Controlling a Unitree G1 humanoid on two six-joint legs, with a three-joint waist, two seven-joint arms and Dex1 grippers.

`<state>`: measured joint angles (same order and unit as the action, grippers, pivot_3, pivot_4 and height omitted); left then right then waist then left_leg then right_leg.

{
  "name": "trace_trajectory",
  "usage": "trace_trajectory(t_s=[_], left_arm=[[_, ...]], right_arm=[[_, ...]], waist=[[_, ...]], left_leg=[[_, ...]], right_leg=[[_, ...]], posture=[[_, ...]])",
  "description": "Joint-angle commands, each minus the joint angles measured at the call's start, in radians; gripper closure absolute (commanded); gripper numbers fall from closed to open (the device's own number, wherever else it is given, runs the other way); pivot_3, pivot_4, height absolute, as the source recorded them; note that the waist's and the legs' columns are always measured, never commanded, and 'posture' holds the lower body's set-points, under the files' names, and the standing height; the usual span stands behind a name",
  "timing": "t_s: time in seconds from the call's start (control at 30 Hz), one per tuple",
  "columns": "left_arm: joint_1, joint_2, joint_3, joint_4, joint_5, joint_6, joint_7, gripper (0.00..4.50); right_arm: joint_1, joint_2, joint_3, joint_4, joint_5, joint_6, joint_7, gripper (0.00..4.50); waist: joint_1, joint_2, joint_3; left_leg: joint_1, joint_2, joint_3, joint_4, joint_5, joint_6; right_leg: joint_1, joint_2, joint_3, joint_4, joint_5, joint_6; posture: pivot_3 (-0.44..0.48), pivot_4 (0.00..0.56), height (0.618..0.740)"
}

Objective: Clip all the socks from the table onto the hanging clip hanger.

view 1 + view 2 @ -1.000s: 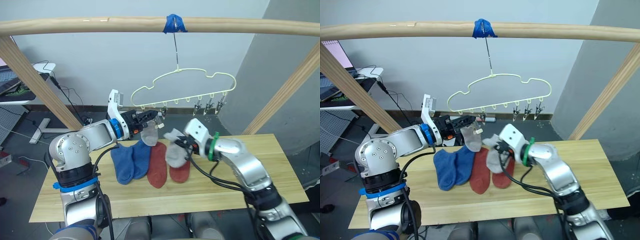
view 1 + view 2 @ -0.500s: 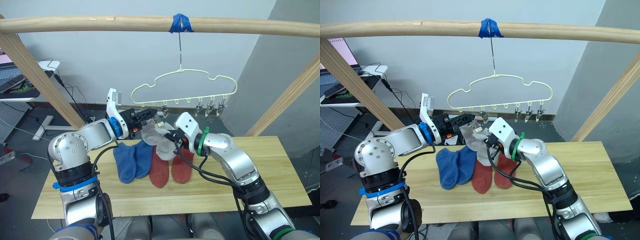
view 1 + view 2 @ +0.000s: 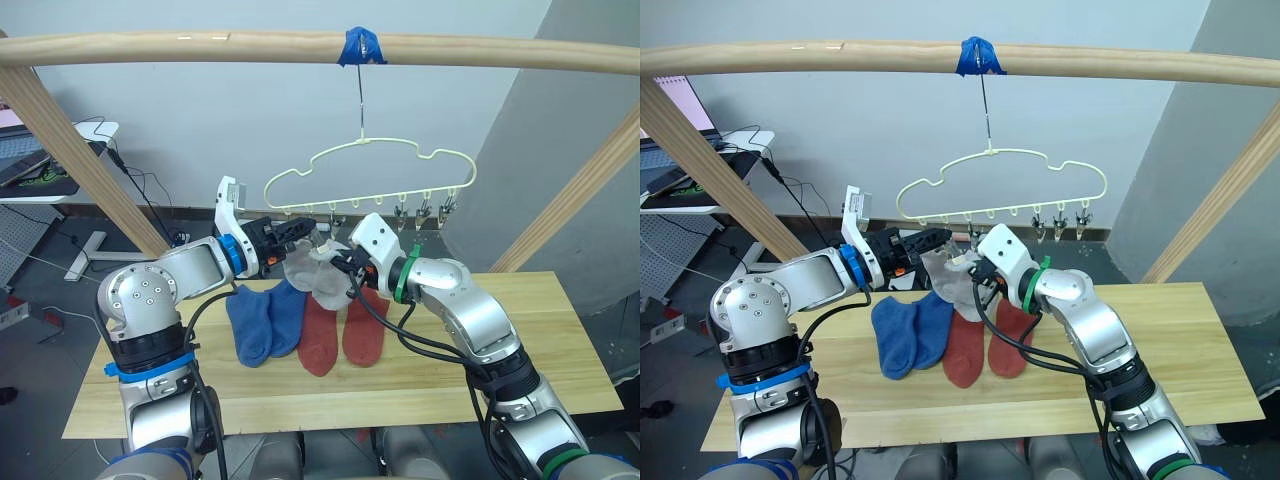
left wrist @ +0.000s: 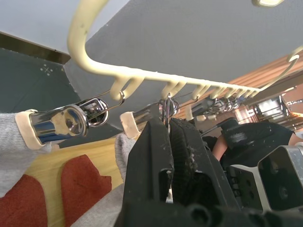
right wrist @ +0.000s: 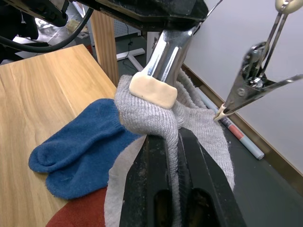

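while i watch the clip hanger [image 3: 370, 180] hanging on its hook:
left gripper [image 3: 300, 228]: fingers pressed on a clip [image 4: 163, 108] at the hanger's left end.
right gripper [image 3: 343, 266]: pinching a grey sock [image 5: 161, 120] under that clip.
other socks: blue pair [image 3: 262, 318], red pair [image 3: 342, 335], flat on table [image 3: 560, 340] below the hanger.

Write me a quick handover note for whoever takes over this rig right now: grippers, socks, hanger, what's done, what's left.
Left gripper: shut on a clip of the clip hanger, squeezing it.
Right gripper: shut on a grey sock, holding its edge up at that clip.
Another grey sock hangs from the neighbouring clip.
Two blue socks and two red socks lie on the table.
Done: one grey sock clipped.
Left: finish clipping this grey sock, then the four on the table.
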<state>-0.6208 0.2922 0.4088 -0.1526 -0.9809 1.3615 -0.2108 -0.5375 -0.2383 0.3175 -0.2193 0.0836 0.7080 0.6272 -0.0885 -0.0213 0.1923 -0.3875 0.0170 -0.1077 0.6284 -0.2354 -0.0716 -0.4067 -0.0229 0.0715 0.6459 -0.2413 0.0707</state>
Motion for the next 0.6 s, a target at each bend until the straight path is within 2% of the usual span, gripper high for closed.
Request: trace_trajectory(t_s=[0.03,0.17,0.6], left_arm=[[0.001,0.009,-0.013,-0.029,-0.028,-0.012,-0.023,4.50],[0.011,0.023,-0.037,-0.055,-0.029,-0.036,-0.056,4.50],[0.018,0.037,-0.048,-0.058,-0.030,-0.069,-0.065,0.71]], right_arm=[[-0.030,0.008,-0.012,-0.019,0.011,-0.025,-0.009,4.47],[-0.031,0.016,-0.009,-0.020,0.011,-0.026,-0.014,4.47],[-0.034,0.008,-0.012,-0.007,0.011,-0.044,-0.017,4.50]], waist=[[0.000,0.000,0.000],[-0.001,0.000,0.000],[0.000,0.000,0.000]], left_leg=[[0.000,0.000,0.000,0.000,0.000,0.000],[0.000,0.000,0.000,0.000,0.000,0.000],[0.000,0.000,0.000,0.000,0.000,0.000]], right_leg=[[0.000,0.000,0.000,0.000,0.000,0.000],[0.000,0.000,0.000,0.000,0.000,0.000],[0.000,0.000,0.000,0.000,0.000,0.000]], posture=[[-0.088,0.144,0.740],[-0.088,0.142,0.740],[-0.086,0.139,0.740]])
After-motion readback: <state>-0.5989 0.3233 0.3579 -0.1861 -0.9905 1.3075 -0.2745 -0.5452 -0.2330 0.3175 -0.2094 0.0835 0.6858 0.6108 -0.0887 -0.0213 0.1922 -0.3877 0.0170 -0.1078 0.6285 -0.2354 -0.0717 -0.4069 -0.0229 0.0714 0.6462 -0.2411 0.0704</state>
